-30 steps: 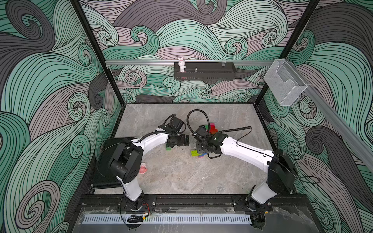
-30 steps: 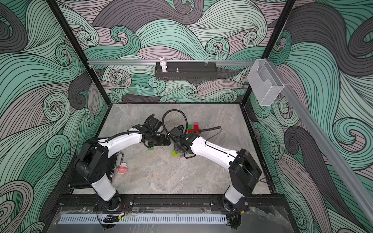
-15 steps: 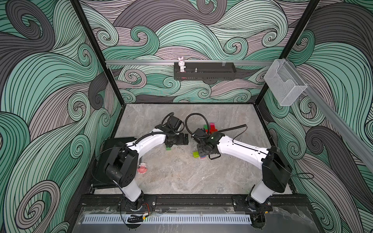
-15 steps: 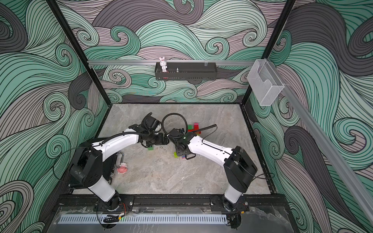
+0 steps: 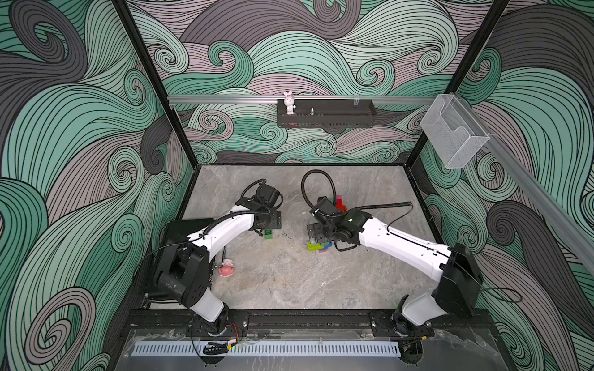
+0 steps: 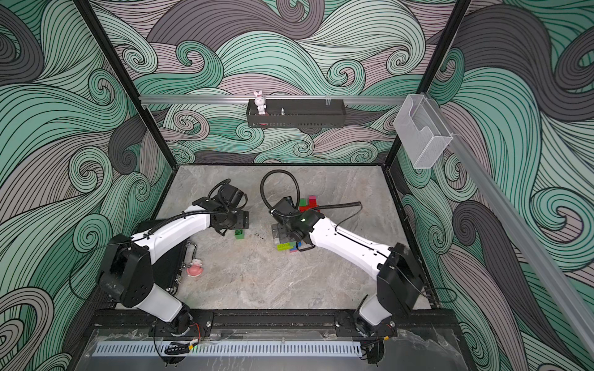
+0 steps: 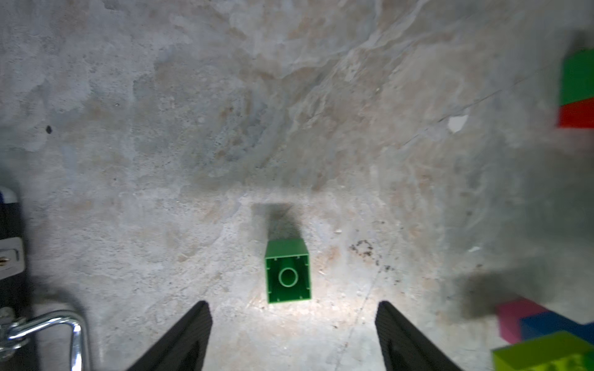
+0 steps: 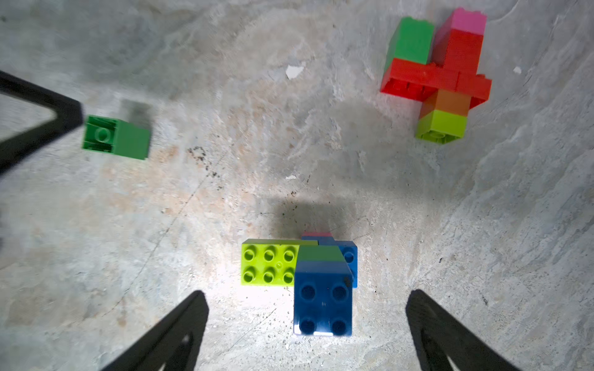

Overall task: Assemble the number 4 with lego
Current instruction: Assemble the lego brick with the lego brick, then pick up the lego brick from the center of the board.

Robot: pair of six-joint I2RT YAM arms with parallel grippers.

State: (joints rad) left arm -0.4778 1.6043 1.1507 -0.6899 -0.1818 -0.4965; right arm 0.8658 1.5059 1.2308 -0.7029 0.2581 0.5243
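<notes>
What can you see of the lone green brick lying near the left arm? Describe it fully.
The green brick is a small, square, glossy plastic block, tipped on its side on the grey table, its hollow underside with a round tube facing the left tool, which stands open just short of it. It lies alone, apart from the other bricks; only the table touches it.

Glossy smooth plastic lego bricks (image 8: 323,302) on matt, stone-look table (image 8: 128,241)
</notes>
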